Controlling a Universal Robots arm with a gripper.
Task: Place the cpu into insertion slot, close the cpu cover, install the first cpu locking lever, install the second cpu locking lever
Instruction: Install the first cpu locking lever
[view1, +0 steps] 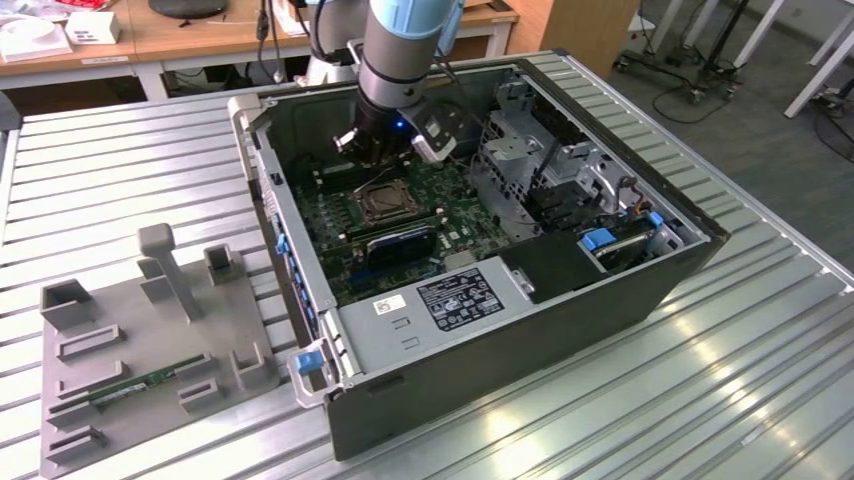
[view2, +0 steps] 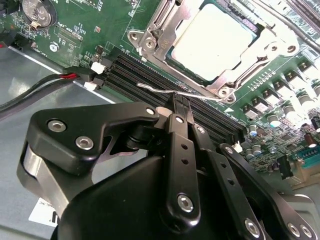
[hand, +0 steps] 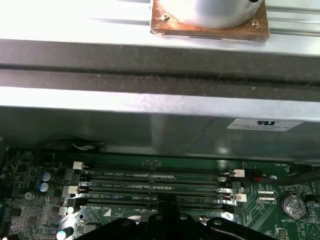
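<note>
In the second wrist view the cpu (view2: 210, 37) lies pale and flat in the insertion slot (view2: 226, 76). The silver cpu cover (view2: 159, 31) is folded down around it. A thin silver locking lever (view2: 150, 87) slants out from the socket's corner over the black memory slots. My gripper (view2: 180, 102) is shut, and its narrow black tips touch that lever's middle; the wire is not pinched between them. In the exterior view the gripper (view1: 380, 160) reaches down into the open computer case, just behind the socket (view1: 380, 203) on the green motherboard.
The case walls (view1: 534, 300) and drive cage (view1: 514, 150) hem in the arm. Long memory slots (hand: 155, 190) lie next to the socket, with a coin battery (hand: 294, 204) nearby. A grey fixture (view1: 134, 350) carrying a memory stick (view1: 140, 385) sits on the slatted table at the exterior view's left.
</note>
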